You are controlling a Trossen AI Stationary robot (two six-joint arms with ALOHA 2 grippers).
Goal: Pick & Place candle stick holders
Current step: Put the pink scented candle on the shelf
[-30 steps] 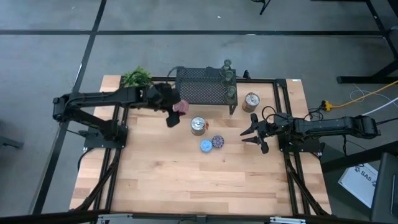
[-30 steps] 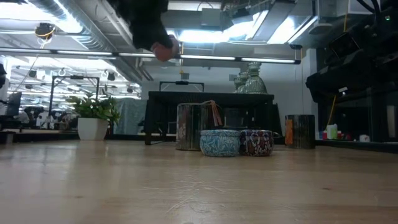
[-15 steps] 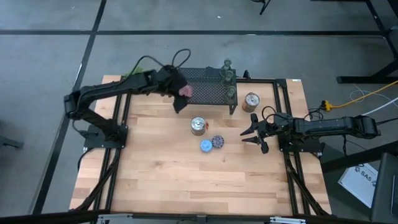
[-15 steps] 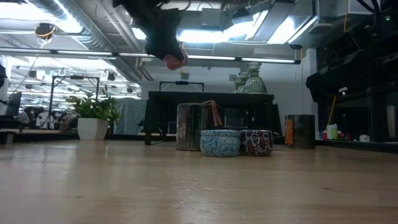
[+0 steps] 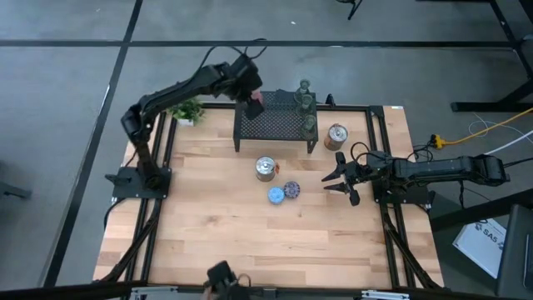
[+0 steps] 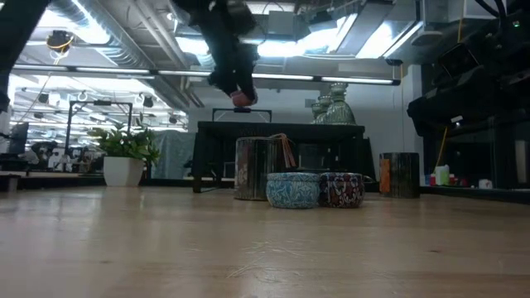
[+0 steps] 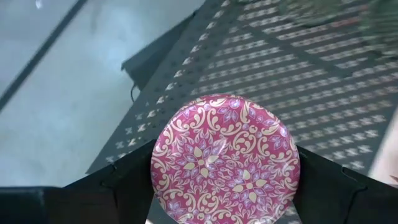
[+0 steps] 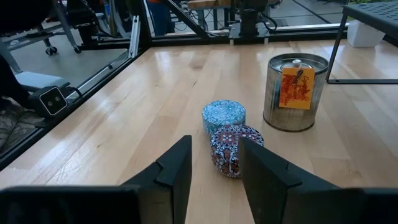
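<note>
Two arms are in our sight: the left gripper (image 5: 252, 98) pinches the pink holder (image 7: 225, 158) above the black mesh stand (image 5: 275, 123); the right gripper (image 5: 336, 177) rests, fingers spread, near the blue holder (image 8: 224, 116) and purple holder (image 8: 235, 148) on the table (image 5: 250, 233)

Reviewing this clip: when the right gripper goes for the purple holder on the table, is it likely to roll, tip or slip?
The purple holder looks squat and wide, so tipping seems unlikely. It stands flat, so probably no rolling. It appears to touch the blue holder, so a push may shove that too. Its round wall could slip between the right gripper fingers.
</note>
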